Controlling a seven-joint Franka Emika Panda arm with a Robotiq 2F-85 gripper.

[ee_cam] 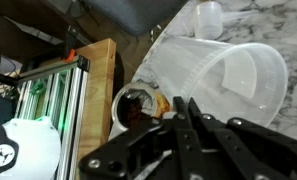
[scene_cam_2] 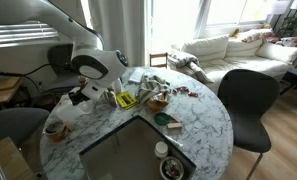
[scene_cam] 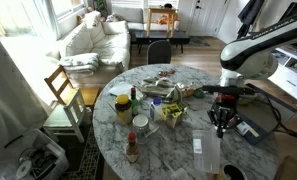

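Where the round marble table (scene_cam: 173, 150) curves toward the arm's base, one gripper (scene_cam: 221, 124) hangs low over the edge, the only one in sight. Its two fingers (ee_cam: 193, 125) are drawn together with the tips meeting. Whether they pinch a thin wall between them cannot be told.

Right at those tips in the wrist view is one clear plastic cup (ee_cam: 228, 70), the thing nearest the gripper. It sits close to the table's edge on the robot's side. It is wide-mouthed and see-through, with milky walls and a rim that reads as a pale ring. The marble shows faintly through it, and a paler curved shape shows inside the mouth. Whether it is upright or tipped cannot be made out.

Just beside it, nearer the edge, is one small jar (ee_cam: 138, 105) with dark brown contents, its mouth turned to the camera. One small clear plastic scoop (ee_cam: 208, 18) lies farther in on the marble, apart from both.

In an exterior view the middle of the table carries a crowd: one yellow jar (scene_cam: 122, 106), one dark bottle (scene_cam: 134, 97), one small reddish bottle (scene_cam: 131, 148) and one yellow packet (scene_cam: 172, 113). Two chairs stand at the far edge, one wooden chair (scene_cam: 63, 88) and one dark chair (scene_cam: 160, 50). One white sofa (scene_cam: 93, 40) lies beyond.
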